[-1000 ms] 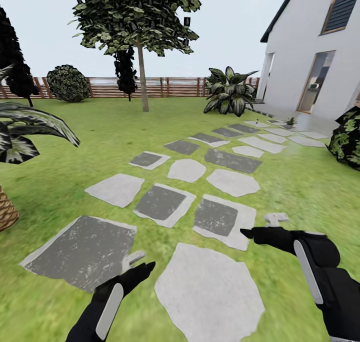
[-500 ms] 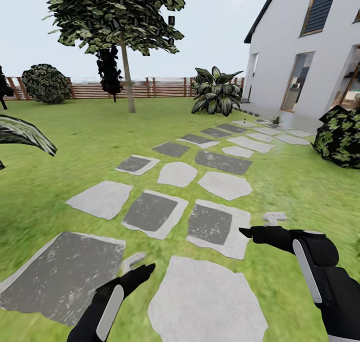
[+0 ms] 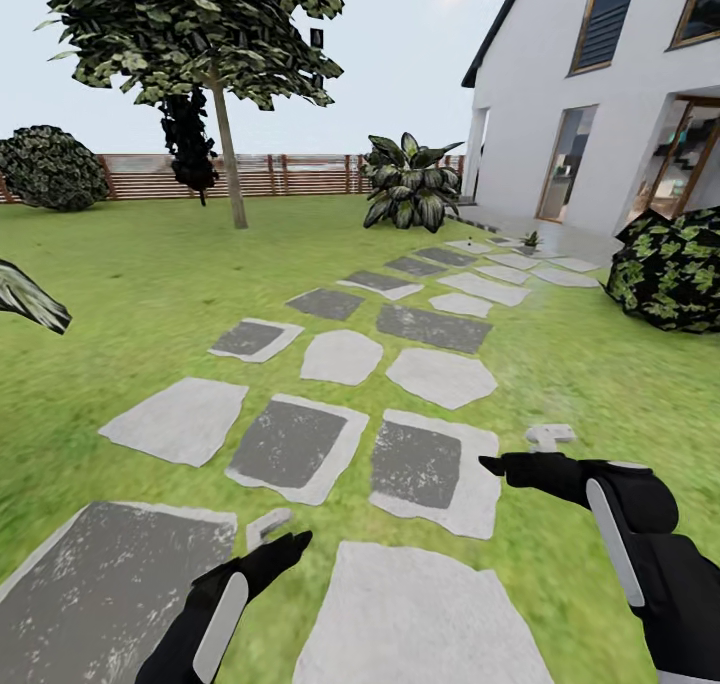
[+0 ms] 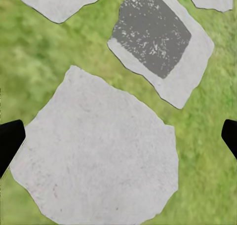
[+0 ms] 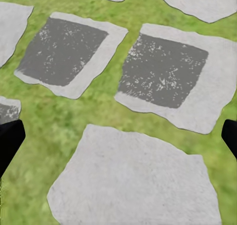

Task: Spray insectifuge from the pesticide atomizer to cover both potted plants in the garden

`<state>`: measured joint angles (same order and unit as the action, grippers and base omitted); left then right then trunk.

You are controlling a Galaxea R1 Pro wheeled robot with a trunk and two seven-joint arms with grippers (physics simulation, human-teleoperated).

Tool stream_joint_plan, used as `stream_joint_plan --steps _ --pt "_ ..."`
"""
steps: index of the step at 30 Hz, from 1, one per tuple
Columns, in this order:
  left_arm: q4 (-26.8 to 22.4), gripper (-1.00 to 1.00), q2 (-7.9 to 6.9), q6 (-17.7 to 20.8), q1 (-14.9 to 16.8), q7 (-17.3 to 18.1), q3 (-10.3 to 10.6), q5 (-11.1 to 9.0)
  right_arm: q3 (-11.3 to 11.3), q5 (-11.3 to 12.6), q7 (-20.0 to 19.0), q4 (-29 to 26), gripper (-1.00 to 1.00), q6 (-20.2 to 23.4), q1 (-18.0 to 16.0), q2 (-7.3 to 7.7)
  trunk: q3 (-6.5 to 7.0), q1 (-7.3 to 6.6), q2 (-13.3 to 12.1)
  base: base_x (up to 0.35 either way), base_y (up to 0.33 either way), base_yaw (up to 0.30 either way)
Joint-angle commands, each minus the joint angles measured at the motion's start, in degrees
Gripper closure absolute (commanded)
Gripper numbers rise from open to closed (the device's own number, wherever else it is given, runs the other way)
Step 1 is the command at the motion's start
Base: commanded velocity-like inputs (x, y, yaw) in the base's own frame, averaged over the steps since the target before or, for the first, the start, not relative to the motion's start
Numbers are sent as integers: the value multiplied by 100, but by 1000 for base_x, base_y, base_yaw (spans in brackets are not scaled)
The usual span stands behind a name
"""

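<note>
I look over the garden lawn (image 3: 120, 264), crossed by a path of flat stepping stones (image 3: 345, 356). Far along the path, near the house paving, stands one small potted plant (image 3: 530, 238), too far away to show detail. The pesticide atomizer is out of view. My left gripper (image 3: 278, 534) hangs low over the near stones, open and holding nothing, with a pale stone (image 4: 98, 156) under it. My right gripper (image 3: 522, 449) is also open and bare, held over grass and two dark-centred stones (image 5: 165, 72).
A white house (image 3: 600, 104) with glass doors stands at the right. In front of it is a dark bush (image 3: 670, 269). A tree (image 3: 225, 144), a big striped-leaf bush (image 3: 408, 182) and a wooden fence (image 3: 290, 174) line the far side. A palm frond (image 3: 30, 304) reaches in at the left.
The whole picture has slid left and the stones have come nearer, so the camera turned right and moved forward. Both arms hold the same pose, grippers still open.
</note>
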<state>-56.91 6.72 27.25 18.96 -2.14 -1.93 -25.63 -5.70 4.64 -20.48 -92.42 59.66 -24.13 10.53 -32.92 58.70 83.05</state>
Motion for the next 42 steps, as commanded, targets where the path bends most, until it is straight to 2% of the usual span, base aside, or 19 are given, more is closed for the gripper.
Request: stream_joint_plan --steps 1,19,32,42 --pt "-5 -100 4 35 2 32 -16 -62 -7 46 18 -4 -100 34 -3 4 -6 3 3 286 243 -5" --pt "10 -100 2 45 2 72 -35 -69 -26 40 18 -4 -100 34 -19 10 -6 3 3 271 254 -2" --pt "13 -100 -4 56 2 69 -45 -73 -20 39 18 -6 -100 34 -26 4 -6 3 3 235 279 -200" --pt "99 -100 -7 46 2 48 -84 -65 -19 42 18 -5 -100 34 -22 3 -6 3 3 253 254 -32"
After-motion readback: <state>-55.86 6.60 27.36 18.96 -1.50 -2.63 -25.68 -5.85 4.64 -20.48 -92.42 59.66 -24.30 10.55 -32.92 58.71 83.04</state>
